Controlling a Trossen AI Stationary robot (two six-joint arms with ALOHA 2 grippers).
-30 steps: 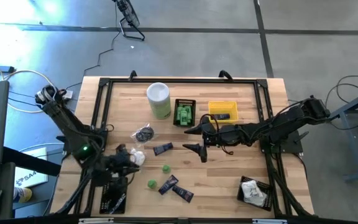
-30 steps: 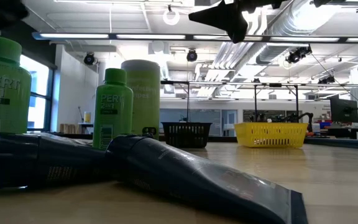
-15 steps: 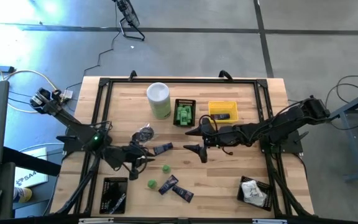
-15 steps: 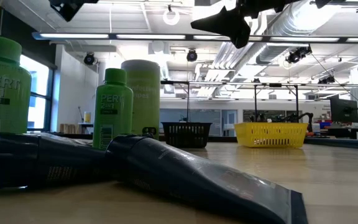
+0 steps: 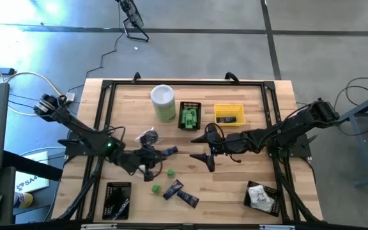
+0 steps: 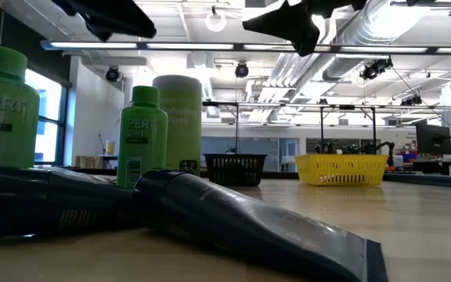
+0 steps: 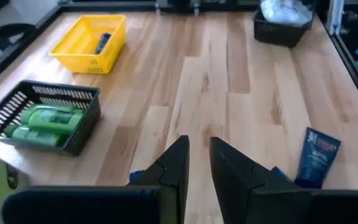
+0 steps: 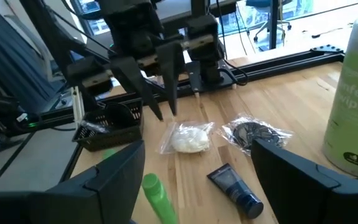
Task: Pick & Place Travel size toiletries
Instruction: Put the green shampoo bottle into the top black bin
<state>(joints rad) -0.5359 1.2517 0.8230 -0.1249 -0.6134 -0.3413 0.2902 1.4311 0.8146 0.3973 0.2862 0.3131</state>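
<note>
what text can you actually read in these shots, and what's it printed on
"PERT 2in1": small green bottle, low view.
"PERT", partly cut off at the picture's edge: bigger green bottle, low view.
"wipes" and "85": white-and-green canister, right wrist view.
Navy tube label: too blurred to read.

Pale wood-plank table (image 5: 235,185); navy tubes (image 6: 233,215) look like glossy plastic

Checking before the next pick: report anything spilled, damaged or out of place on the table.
Nothing looks spilled or damaged. Only untidiness: navy tubes lie flat at differing angles near the front edge; a white packet lies loose on the wood.
</note>
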